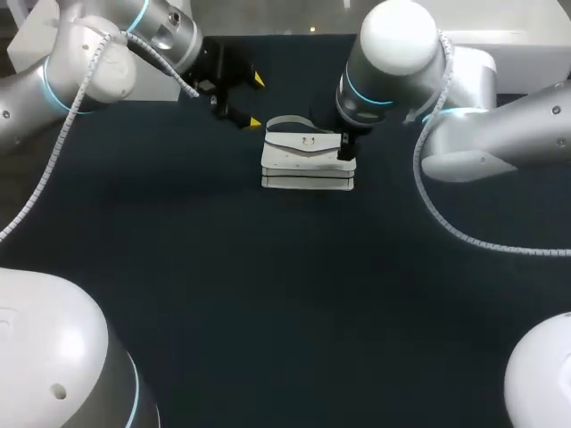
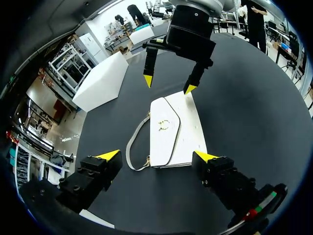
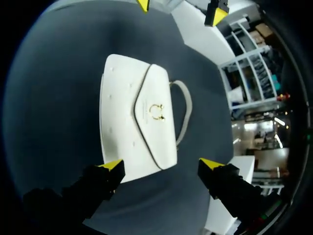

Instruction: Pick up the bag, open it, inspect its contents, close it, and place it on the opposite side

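Note:
A white handbag (image 1: pixel 308 162) lies flat on the dark table, its flap down with a gold clasp (image 2: pixel 163 125) and its strap (image 1: pixel 290 121) curved out on the far side. My left gripper (image 1: pixel 256 102) hovers open just left of the bag. In the left wrist view the left gripper (image 2: pixel 156 156) frames the bag's (image 2: pixel 176 129) near end, not touching it. My right gripper (image 2: pixel 169 84) stands open over the opposite end, mostly hidden under its wrist in the head view. In the right wrist view the right gripper (image 3: pixel 162 164) straddles a corner of the bag (image 3: pixel 129 110); the left gripper (image 3: pixel 179 10) shows beyond.
The dark table (image 1: pixel 268 303) stretches wide and bare in front of the bag. My two arm bases (image 1: pixel 53 357) (image 1: pixel 544 374) stand at the near corners. The left arm's white cable (image 1: pixel 53 152) hangs over the table's left side.

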Tool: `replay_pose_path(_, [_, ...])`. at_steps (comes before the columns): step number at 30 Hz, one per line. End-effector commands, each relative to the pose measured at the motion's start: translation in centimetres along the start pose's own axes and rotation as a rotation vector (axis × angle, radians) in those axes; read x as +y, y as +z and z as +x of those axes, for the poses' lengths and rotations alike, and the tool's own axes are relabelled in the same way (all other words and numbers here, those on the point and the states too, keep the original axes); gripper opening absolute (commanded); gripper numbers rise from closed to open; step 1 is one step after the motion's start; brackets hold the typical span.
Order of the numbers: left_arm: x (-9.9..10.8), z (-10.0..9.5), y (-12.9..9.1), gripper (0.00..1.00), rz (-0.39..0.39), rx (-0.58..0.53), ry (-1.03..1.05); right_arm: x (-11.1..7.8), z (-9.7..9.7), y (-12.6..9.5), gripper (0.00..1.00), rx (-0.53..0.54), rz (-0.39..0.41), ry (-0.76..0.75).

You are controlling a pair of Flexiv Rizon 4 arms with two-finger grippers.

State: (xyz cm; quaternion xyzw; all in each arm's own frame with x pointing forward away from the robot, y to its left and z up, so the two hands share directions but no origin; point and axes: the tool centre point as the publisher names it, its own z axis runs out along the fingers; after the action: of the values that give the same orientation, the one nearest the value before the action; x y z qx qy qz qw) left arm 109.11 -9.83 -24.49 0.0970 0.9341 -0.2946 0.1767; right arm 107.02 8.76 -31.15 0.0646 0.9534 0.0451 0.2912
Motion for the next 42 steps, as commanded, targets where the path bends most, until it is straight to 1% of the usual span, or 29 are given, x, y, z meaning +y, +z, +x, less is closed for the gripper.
replay_pose_path(1, [0.3, -0.4, 0.7, 1.0, 0.008, 0.001, 0.003, 0.2, 1.1, -0.9, 1.0, -0.039, 0.005, 0.003])
replay_pose_path(7, [0.4, -0.6, 1.6, 1.0, 0.027, 0.015, 0.016, 0.5, 2.1, -1.5, 1.0, -0.075, -0.016, -0.013])
replay_pose_path(11, [0.1, -0.6, 2.1, 1.0, 0.039, 0.03, 0.033, 0.5, 3.0, -1.2, 1.0, -0.069, -0.023, -0.036])
replay_pose_path(12, [0.0, -0.6, 2.2, 1.0, 0.04, 0.031, 0.036, 0.4, 3.3, -1.1, 0.98, -0.068, -0.028, -0.039])
replay_pose_path(13, [-0.2, -0.6, 2.3, 1.0, 0.039, 0.031, 0.038, 0.3, 3.5, -0.9, 0.96, -0.064, -0.033, -0.039])
replay_pose_path(15, [-0.4, -0.6, 2.4, 1.0, 0.042, 0.033, 0.045, 0.2, 3.9, -0.7, 0.86, -0.06, -0.041, -0.04])
replay_pose_path(17, [-0.5, -0.6, 2.5, 1.0, 0.044, 0.033, 0.047, 0.3, 4.3, -0.5, 0.83, -0.056, -0.044, -0.046])
replay_pose_path(18, [-0.6, -0.7, 2.6, 1.0, 0.046, 0.034, 0.047, 0.3, 4.5, -0.4, 0.76, -0.056, -0.045, -0.05])
replay_pose_path(19, [-0.7, -0.7, 2.6, 1.0, 0.048, 0.034, 0.049, 0.3, 4.7, -0.3, 0.62, -0.056, -0.047, -0.053])
replay_pose_path(20, [-0.7, -0.7, 2.7, 1.0, 0.049, 0.035, 0.05, 0.3, 4.9, -0.2, 0.58, -0.059, -0.056, -0.059])
replay_pose_path(21, [-0.8, -0.7, 2.8, 1.0, 0.052, 0.037, 0.053, 0.3, 5.0, -0.1, 0.51, -0.062, -0.062, -0.062])
replay_pose_path(23, [-0.9, -0.7, 3.0, 1.0, 0.056, 0.039, 0.057, 0.3, 5.3, 0.2, 0.5, -0.067, -0.069, -0.072])
replay_pose_path(25, [-1.0, -0.6, 3.2, 1.0, 0.057, 0.039, 0.064, 0.3, 5.6, 0.7, 0.55, -0.07, -0.084, -0.08])
replay_pose_path(27, [-1.1, -0.5, 3.4, 1.0, 0.065, 0.04, 0.07, 0.4, 5.8, 1.3, 0.54, -0.069, -0.084, -0.087])
replay_pose_path(30, [-1.2, -0.4, 3.8, 1.0, 0.073, 0.046, 0.08, 0.5, 6.1, 2.0, 0.49, -0.074, -0.079, -0.1])
replay_pose_path(33, [-1.4, -0.5, 4.0, 1.0, 0.085, 0.049, 0.082, 0.5, 6.2, 2.5, 0.48, -0.078, -0.068, -0.104])
replay_pose_path(35, [-1.5, -0.5, 4.2, 1.0, 0.09, 0.051, 0.083, 0.5, 6.2, 2.7, 0.48, -0.085, -0.062, -0.097])
replay_pose_path(38, [-1.6, -0.5, 4.4, 1.0, 0.095, 0.056, 0.085, 0.5, 6.0, 2.7, 0.44, -0.099, -0.065, -0.083])
replay_pose_path(42, [-1.5, -0.4, 4.6, 1.0, 0.096, 0.063, 0.086, 0.7, 5.8, 2.7, 0.42, -0.111, -0.067, -0.082])
